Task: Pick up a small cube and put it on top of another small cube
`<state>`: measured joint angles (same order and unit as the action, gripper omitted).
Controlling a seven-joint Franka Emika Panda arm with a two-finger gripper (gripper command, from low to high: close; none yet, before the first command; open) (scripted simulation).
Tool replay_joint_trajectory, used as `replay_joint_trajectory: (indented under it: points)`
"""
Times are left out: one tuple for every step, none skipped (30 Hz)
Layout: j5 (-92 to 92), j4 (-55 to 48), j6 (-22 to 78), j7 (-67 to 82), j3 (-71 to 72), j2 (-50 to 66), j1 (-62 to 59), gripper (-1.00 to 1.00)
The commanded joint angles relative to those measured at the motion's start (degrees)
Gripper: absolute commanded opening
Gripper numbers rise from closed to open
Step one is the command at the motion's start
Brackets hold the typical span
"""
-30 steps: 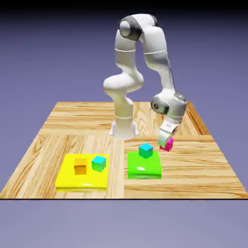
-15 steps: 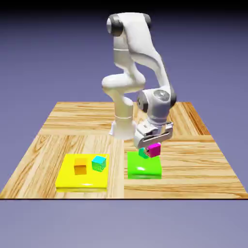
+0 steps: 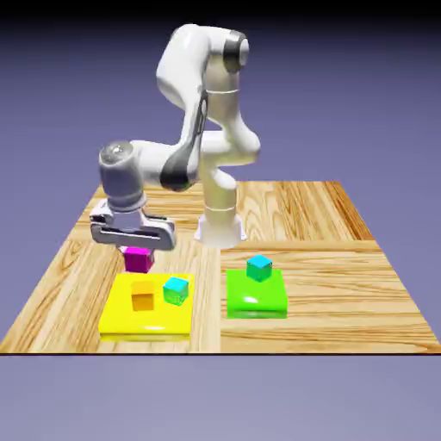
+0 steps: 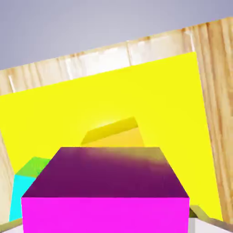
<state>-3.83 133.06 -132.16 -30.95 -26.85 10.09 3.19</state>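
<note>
My gripper (image 3: 138, 252) is shut on the magenta cube (image 3: 138, 257), which hangs in the air just above and slightly behind the orange cube (image 3: 143, 296). The orange cube rests on the yellow pad (image 3: 118, 320) at the exterior view's left. In the hand view the magenta cube (image 4: 107, 191) fills the lower half and hides the fingertips. Past it the orange cube (image 4: 116, 135) shows on the yellow pad (image 4: 173, 100).
A cyan-topped green cube (image 3: 176, 289) sits on the yellow pad just right of the orange one, seen also as the cyan-topped cube (image 4: 25, 182). Another cyan-topped cube (image 3: 259, 268) sits on the green pad (image 3: 256, 301) to the right. The robot base (image 3: 219, 229) stands behind.
The arm has swung from the exterior view's right, over the green pad, to the left, carrying the magenta cube until it hangs above the orange cube.
</note>
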Motion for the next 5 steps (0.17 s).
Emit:
replay_joint_trajectory:
  points:
    - [-0.91, 0.92, -2.5, 0.65, 0.26, 1.77, -0.23, -1.0]
    - [-0.97, 0.97, -2.64, 0.69, 0.28, 1.87, -0.24, -1.0]
    - [-0.97, 0.97, -2.64, 0.69, 0.28, 1.87, -0.24, 1.0]
    - [-0.97, 0.97, -2.64, 0.69, 0.28, 1.87, -0.24, 1.0]
    - [0.13, 0.05, -0.15, -0.08, 0.0, 0.1, 0.0, 1.0]
